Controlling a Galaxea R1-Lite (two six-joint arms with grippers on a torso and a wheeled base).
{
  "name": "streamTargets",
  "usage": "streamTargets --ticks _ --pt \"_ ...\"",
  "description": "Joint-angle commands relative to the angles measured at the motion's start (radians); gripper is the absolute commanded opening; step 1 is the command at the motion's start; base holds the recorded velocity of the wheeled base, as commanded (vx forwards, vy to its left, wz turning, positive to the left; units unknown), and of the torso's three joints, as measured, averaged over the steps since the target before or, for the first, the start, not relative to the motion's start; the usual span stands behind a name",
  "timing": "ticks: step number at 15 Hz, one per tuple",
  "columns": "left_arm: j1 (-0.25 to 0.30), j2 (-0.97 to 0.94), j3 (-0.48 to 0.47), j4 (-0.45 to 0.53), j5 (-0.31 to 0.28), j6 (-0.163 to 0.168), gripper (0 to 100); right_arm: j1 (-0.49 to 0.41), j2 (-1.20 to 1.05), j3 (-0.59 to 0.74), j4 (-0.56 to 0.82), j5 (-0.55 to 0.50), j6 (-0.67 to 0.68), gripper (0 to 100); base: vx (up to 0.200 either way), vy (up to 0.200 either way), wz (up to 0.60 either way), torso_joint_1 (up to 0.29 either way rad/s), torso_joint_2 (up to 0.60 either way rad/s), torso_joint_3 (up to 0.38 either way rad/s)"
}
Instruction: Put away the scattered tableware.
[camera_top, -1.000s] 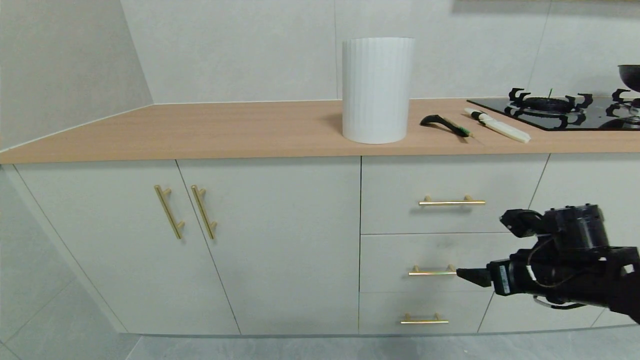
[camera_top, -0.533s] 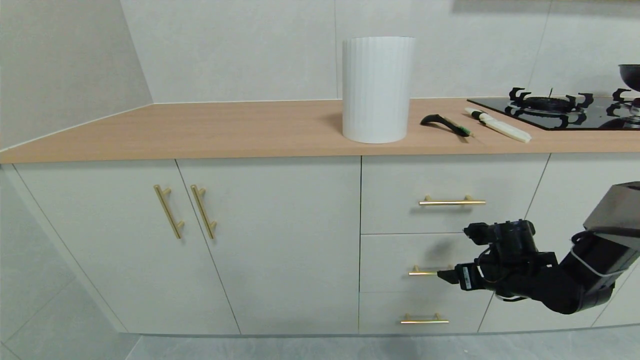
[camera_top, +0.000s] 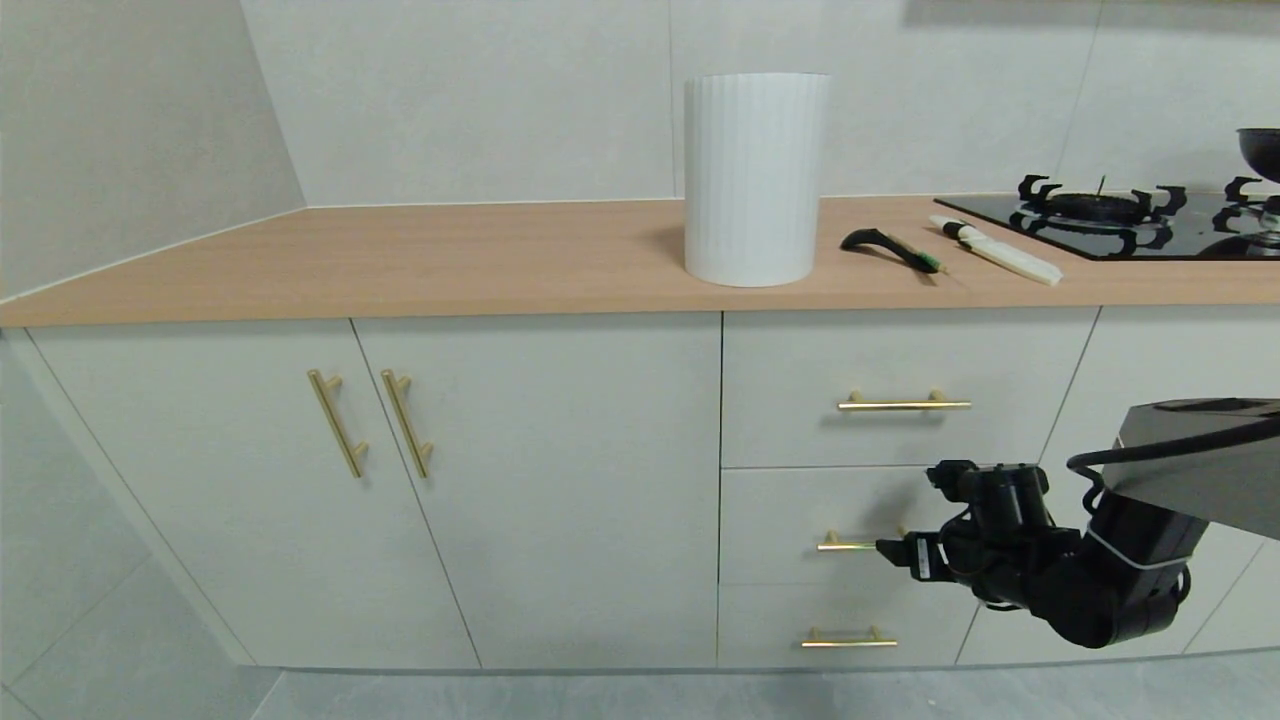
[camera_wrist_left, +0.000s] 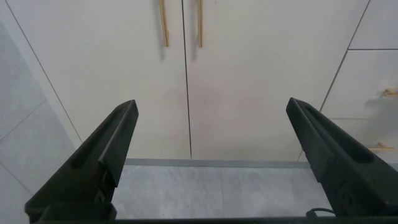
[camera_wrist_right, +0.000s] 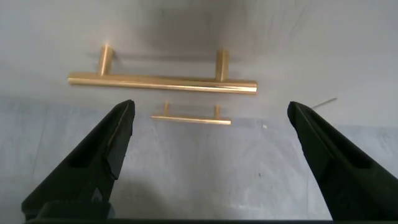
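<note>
On the wooden countertop (camera_top: 450, 260) lie a black-handled utensil (camera_top: 888, 247) and a white knife (camera_top: 996, 251), to the right of a tall white ribbed container (camera_top: 755, 180). My right gripper (camera_top: 890, 548) is low in front of the drawers, its tip at the right end of the middle drawer's brass handle (camera_top: 858, 543). In the right wrist view that gripper (camera_wrist_right: 211, 155) is open, its fingers spread wide, with the middle drawer's handle (camera_wrist_right: 163, 82) just ahead and nothing held. My left gripper (camera_wrist_left: 211, 155) is open and empty, facing the double cabinet doors (camera_wrist_left: 186, 81).
The drawer stack has a top handle (camera_top: 904, 404) and a bottom handle (camera_top: 848, 640). Brass door handles (camera_top: 370, 422) are on the left cabinet. A black gas hob (camera_top: 1120, 220) occupies the counter's right end. A tiled wall runs along the left, grey floor below.
My right arm has moved left and toward the drawers, bringing its gripper tip to the middle drawer's handle. Tableware and container have not moved.
</note>
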Motion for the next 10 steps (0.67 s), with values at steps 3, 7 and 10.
streamTargets --ticks 3,7,10 --pt "0.001 0.000 0.000 0.000 0.000 -0.001 100 0.020 0.042 -0.015 -0.016 -0.010 0.001 100 0.000 0.000 0.00 0.000 0.00 0.000" --pt "0.000 0.000 0.000 0.000 0.000 -0.001 100 0.037 0.063 -0.074 -0.013 -0.042 0.001 100 0.000 0.000 0.00 0.000 0.00 0.000" --pt "0.000 0.000 0.000 0.000 0.000 -0.001 100 0.041 0.092 -0.081 0.043 -0.053 -0.025 100 0.000 0.000 0.00 0.000 0.00 0.000"
